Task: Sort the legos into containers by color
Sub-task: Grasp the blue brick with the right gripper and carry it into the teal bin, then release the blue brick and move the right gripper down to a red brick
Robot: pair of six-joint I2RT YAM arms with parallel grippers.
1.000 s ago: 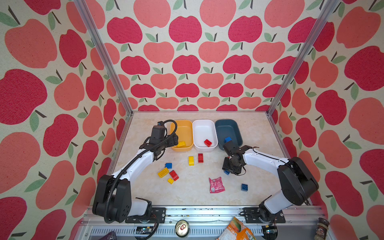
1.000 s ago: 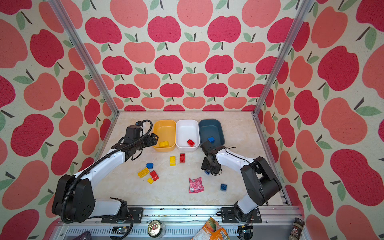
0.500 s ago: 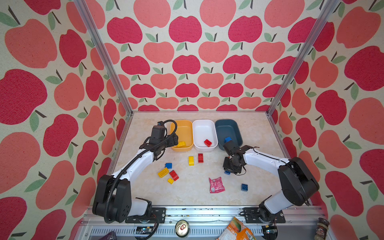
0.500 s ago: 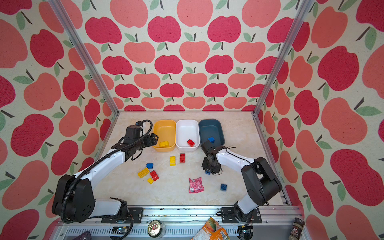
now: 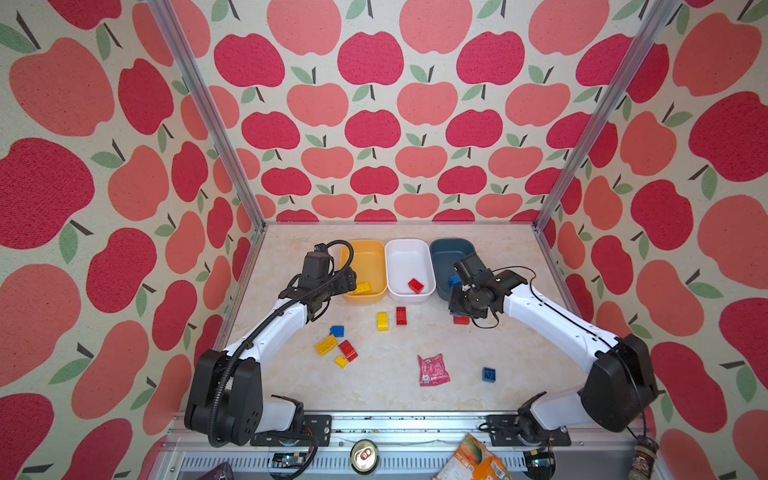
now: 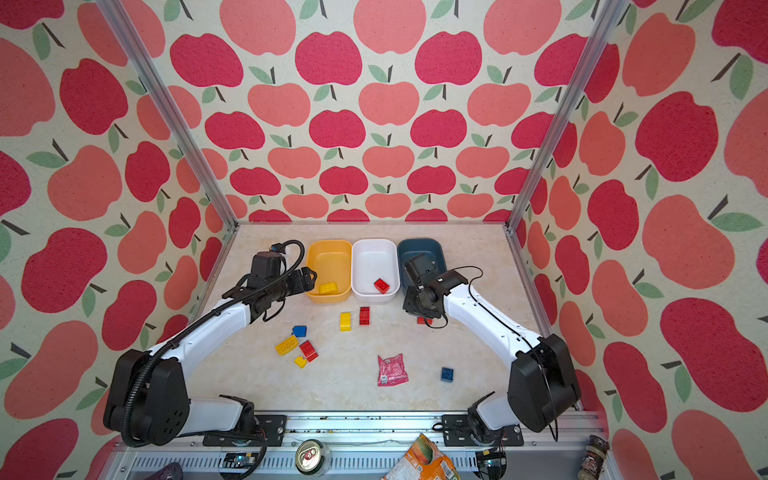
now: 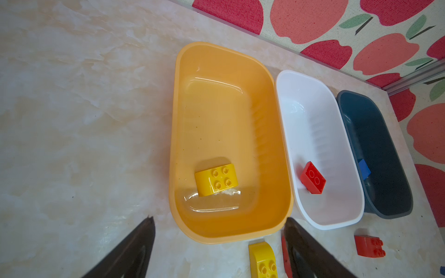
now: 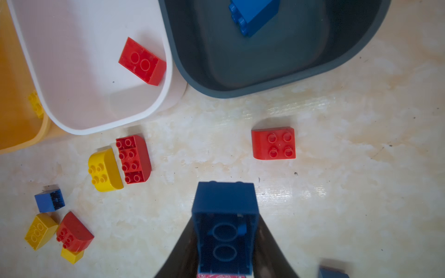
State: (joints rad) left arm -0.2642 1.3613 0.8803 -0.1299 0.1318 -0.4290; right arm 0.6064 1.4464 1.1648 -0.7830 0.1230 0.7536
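Blue plastic sits pinched between the fingers of the right gripper (image 8: 225, 228): a dark blue brick (image 8: 225, 209), its hollow underside towards the wrist camera, near the front of the dark blue-grey bin (image 8: 192, 79), where a second blue brick (image 8: 252, 14) lies. The left gripper (image 7: 219, 220) stands spread wide and empty at the near end of the yellow bin (image 7: 175, 134), which holds a yellow brick (image 7: 216, 179). Between those bins, the white bin (image 7: 284, 125) holds a red brick (image 7: 312, 178). All three bins line the far edge of the table (image 5: 374, 395). A red four-stud brick (image 8: 273, 143) lies loose on the table before the dark bin, and a pink packet (image 5: 433, 369) lies nearer the front edge.
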